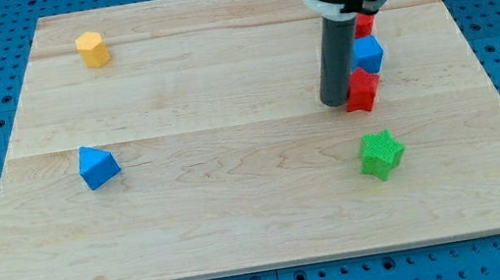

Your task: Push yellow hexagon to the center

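The yellow hexagon sits near the board's top left corner. My tip rests on the board right of centre, far to the right of and below the hexagon. It stands just left of a red block, close to or touching it. The rod hangs down from the arm's head at the view's top.
A blue block sits just above the red block, and another red block shows partly behind the rod's mount. A green star-shaped block lies at the lower right. A blue triangular block lies at the left. The wooden board ends on a blue pegboard.
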You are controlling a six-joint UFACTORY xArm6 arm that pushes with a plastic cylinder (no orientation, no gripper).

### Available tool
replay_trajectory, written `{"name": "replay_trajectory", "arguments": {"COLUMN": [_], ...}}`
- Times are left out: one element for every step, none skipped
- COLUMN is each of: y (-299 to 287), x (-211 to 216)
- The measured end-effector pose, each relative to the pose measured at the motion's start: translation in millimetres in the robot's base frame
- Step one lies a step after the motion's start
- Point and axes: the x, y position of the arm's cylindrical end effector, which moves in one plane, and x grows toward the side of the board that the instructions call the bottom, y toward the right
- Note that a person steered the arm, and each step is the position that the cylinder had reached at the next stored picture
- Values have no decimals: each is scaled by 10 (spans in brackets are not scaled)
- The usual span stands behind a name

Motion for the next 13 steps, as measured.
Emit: {"name": "replay_trajectory", "arguments": {"y": [118, 180, 178, 96, -30, -183, -323, -685, -1190, -1479, -2040, -2723, -2869], "x": [-24, -113, -388, -704, -958, -1233, -1683, -2012, -2240, -2338, -2230, -1788, -1660]}}
